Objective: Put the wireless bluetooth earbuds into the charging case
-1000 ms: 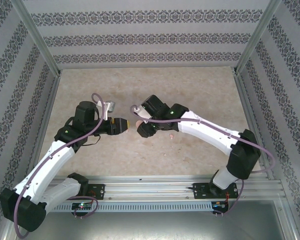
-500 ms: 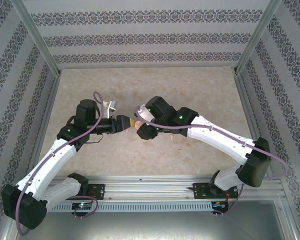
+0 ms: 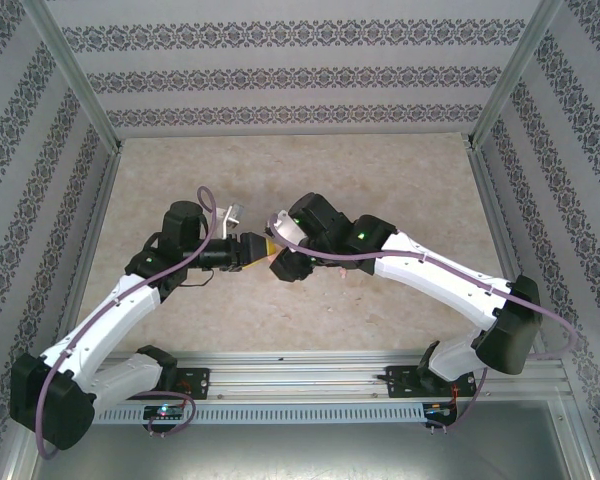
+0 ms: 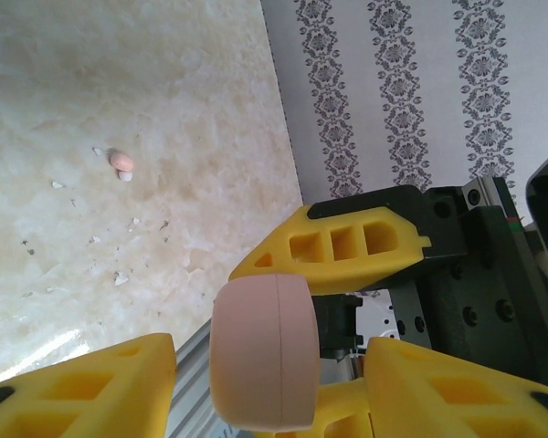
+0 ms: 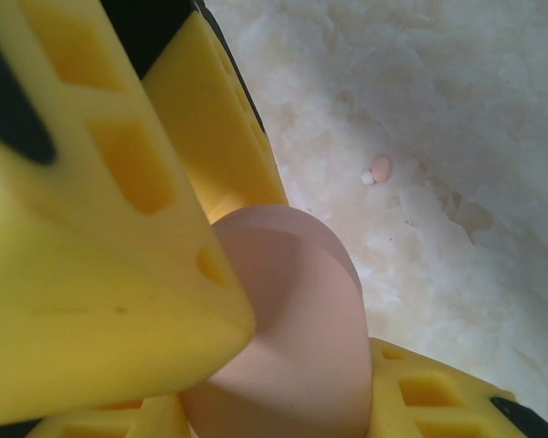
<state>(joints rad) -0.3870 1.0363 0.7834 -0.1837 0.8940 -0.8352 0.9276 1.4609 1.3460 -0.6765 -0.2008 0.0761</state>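
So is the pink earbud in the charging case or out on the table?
Out. The pink earbud lies loose on the table, well apart from the pink charging case, which is up off the surface.

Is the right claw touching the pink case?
Touching. In the right wrist view, the right claw pinches the case: its yellow fingers press on it from both sides, with no gap.
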